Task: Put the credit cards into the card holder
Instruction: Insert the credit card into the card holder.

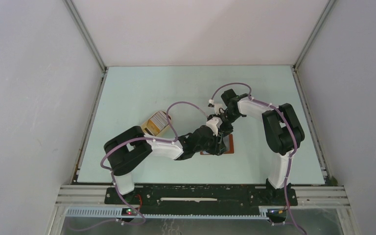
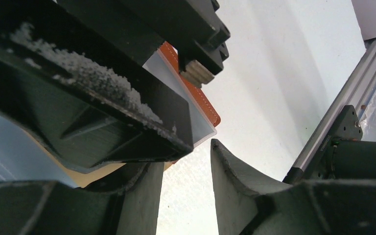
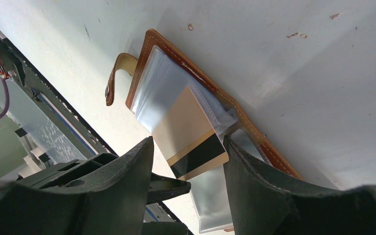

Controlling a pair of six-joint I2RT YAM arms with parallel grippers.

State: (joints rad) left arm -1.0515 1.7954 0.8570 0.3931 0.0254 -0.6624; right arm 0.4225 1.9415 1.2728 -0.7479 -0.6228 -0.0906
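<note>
The card holder (image 3: pixel 149 46) lies open on the table, brown leather with a strap tab and clear pockets; it also shows as card holder (image 1: pixel 230 145) and card holder (image 2: pixel 201 99). A tan card (image 3: pixel 188 129) with a black stripe sits partly inside one pocket. Its free end lies between the fingers of my right gripper (image 3: pixel 188 147), which is open, with a gap on the left side. My left gripper (image 2: pixel 186 164) is open right beside it, only bare table between its fingers. From above, left gripper (image 1: pixel 218 144) and right gripper (image 1: pixel 226 128) meet over the holder. More credit cards (image 1: pixel 161 117) stand edge-on further left.
The tan tray (image 1: pixel 152 129) holding the spare cards sits left of centre, behind the left arm. A metal rail (image 2: pixel 333 127) runs along the table's near edge, close to the holder. Walls close in the table's left, right and far sides.
</note>
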